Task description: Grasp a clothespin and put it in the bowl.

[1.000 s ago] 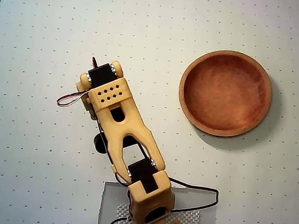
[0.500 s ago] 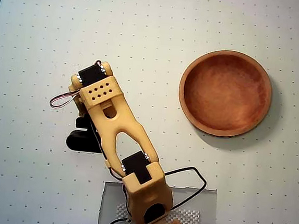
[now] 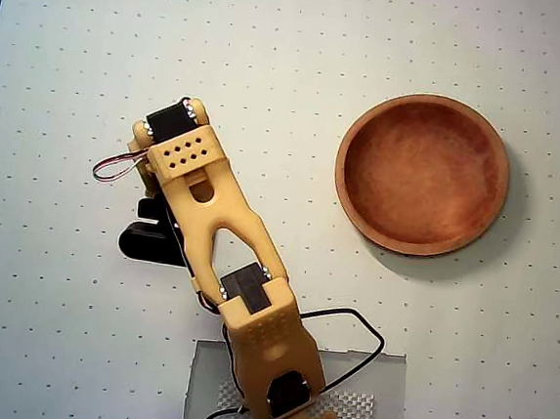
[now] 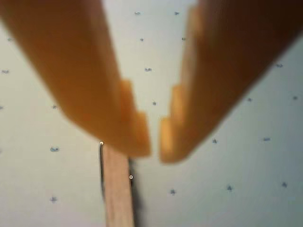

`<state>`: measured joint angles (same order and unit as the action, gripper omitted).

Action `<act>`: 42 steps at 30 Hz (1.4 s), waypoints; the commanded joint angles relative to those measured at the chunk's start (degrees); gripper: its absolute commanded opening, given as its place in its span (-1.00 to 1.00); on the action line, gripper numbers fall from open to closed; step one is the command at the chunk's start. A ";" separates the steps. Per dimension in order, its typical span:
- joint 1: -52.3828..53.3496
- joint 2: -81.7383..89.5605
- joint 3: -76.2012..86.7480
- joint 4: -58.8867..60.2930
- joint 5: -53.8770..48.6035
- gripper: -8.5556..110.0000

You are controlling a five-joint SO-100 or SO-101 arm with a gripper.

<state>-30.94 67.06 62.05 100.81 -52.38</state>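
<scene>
clothespin (image 4: 117, 187): wrist view only, pale wooden stick lying flat on the dotted table (image 4: 246, 156), running from just under the left fingertip down off the bottom edge; in the overhead view it's hidden under the arm.
gripper (image 4: 155, 146): fingers nearly together, only a thin slit at the tips, nothing held; pin sits left of the slit, under the left finger, not between them.
arm (image 3: 212, 253): left-centre of overhead view, leaning far-left from its base at the near edge.
bowl (image 3: 422, 173): far right, empty, well apart from arm.
step: lining up for the grasp, judged.
do it well: open wider, shift left so the pin lies between both fingers, then descend and close across the narrow sides.
risk: left tip landing on top of the pin and pushing it away.
</scene>
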 commanded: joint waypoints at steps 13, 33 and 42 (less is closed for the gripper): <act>2.64 -7.73 -15.21 0.79 -2.02 -0.56; 6.33 -25.75 -28.12 0.79 -2.02 -0.56; 6.33 -28.65 -29.44 0.79 -2.02 -0.56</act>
<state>-24.87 36.56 35.68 100.81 -53.96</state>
